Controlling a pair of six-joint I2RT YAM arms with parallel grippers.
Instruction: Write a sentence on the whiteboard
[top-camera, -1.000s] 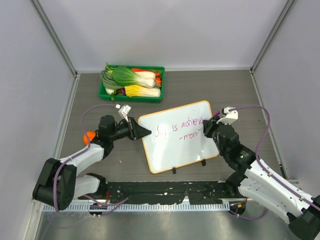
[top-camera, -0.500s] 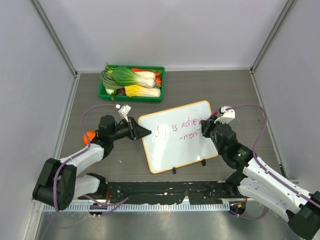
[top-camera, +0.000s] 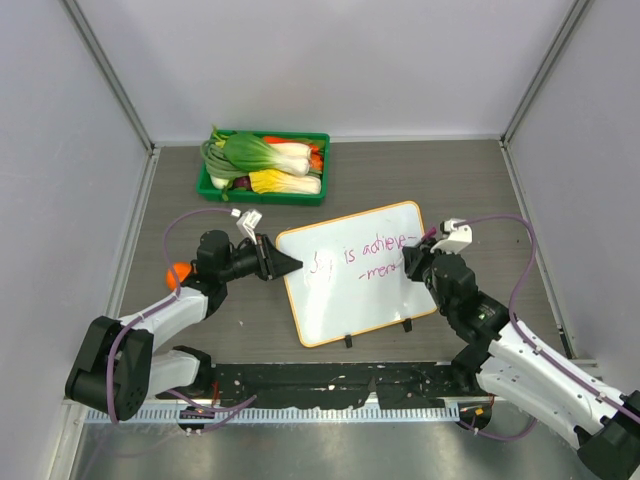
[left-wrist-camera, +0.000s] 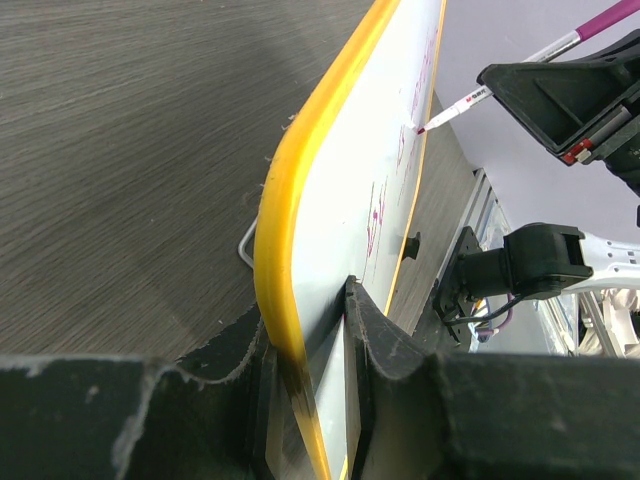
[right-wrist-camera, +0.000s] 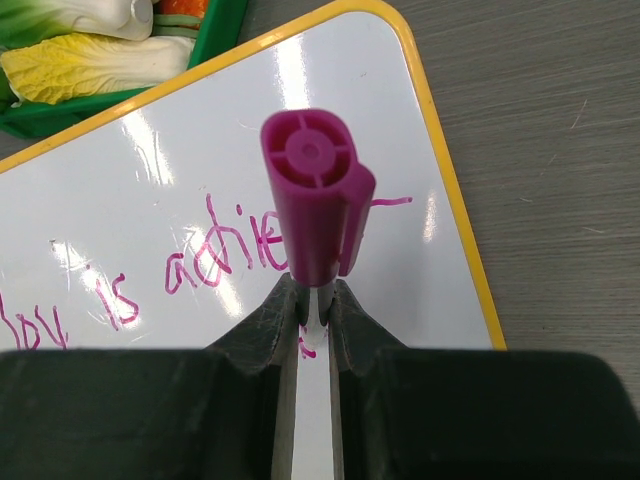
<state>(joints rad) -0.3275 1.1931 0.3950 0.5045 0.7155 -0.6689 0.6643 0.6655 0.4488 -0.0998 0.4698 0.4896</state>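
White whiteboard (top-camera: 350, 300) mid-table, unmoved; left gripper (left-wrist-camera: 303, 310) stays clamped on its 9 o'clock rim. Right gripper (right-wrist-camera: 314, 295) at 3 o'clock, pinching purple marker (right-wrist-camera: 315, 200), shifted slightly. Sentence (top-camera: 365, 255) barely grew, so 2nd line prob. unfinished.

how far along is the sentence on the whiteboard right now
Done: two short lines of purple-pink writing sit on the whiteboard, the top one ending "is achieve-". In hand: the left pincer clamps the board's yellow rim, the right pincer holds a purple marker, tip on the board by the lower line. Left: apparently finishing that line.
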